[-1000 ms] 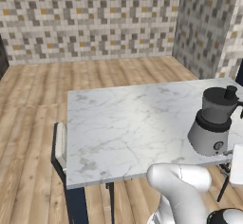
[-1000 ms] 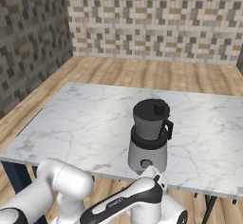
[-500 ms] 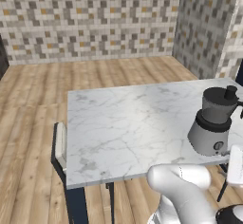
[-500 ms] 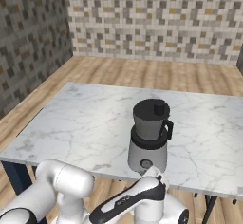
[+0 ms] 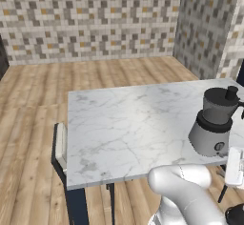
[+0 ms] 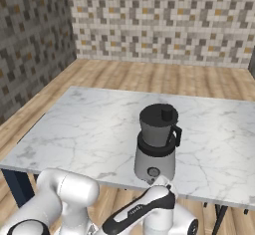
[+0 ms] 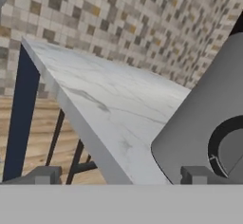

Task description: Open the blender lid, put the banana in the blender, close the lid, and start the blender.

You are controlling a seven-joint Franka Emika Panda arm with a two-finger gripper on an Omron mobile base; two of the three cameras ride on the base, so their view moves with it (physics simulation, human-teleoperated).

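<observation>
The blender (image 5: 215,126) stands near the front right edge of the marble table, with a grey round base, a black collar and a dark jar. The blender lid (image 5: 222,96) sits shut on the jar, its small knob up. From the right base view the blender (image 6: 156,145) is at the table's front, lid (image 6: 159,114) on. My gripper (image 7: 118,178) is open and holds nothing. It hangs just below and in front of the table edge, facing the blender's grey base (image 7: 199,123) and its front knob (image 7: 232,153). The banana is out of view.
The marble table (image 5: 128,124) has a sharp front edge and dark legs (image 7: 21,118) underneath. A chair (image 5: 59,145) is tucked at its left side. Tiled walls close off the back and the right, with wooden floor all around.
My hand has crept slightly left in the left base view, near the table's front edge. The blender and its lid have not moved.
</observation>
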